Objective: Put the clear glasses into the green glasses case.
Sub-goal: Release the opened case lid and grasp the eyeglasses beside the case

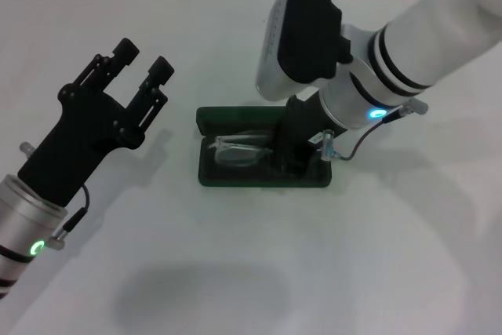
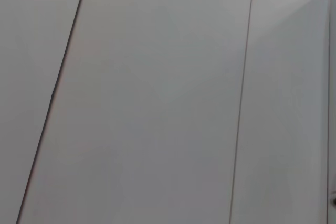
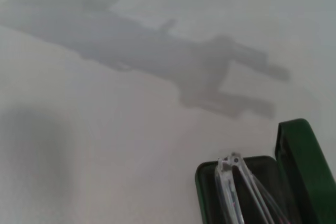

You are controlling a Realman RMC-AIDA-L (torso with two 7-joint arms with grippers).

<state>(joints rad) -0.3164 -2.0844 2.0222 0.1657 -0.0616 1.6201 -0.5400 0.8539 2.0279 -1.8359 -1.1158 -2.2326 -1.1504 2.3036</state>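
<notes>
White tabletop (image 1: 235,272), bare apart from the task's things; a pale wall is seen behind in the left wrist view.

Case (image 1: 212,119) lies open, directly under the right gripper (image 1: 286,164), its lid stood up on the side away from the robot. Right gripper is lowered into the tray at the end nearest its own arm. Whether its fingers are parted or closed cannot be told; they are hidden by the gripper body.

Glasses (image 1: 239,149) are seen inside the tray, just beside the right gripper, on its left-gripper side. Contact with them cannot be judged. In the right wrist view, glasses (image 3: 233,182) show thin clear arms folded together, a small hinge at the near end, resting against the dark lining of the case (image 3: 302,156).

Left gripper (image 1: 141,64) is held off to the side, well apart from the case, fingers spread, nothing held.

Step judged: seating the glasses, near the end of the task. Advised: release made low, with the frame flat in the tray and no arm left over the rim; withdrawal straight up, so the light case is not dragged.

Glasses: fully transparent, glossy, hard to read against white.
</notes>
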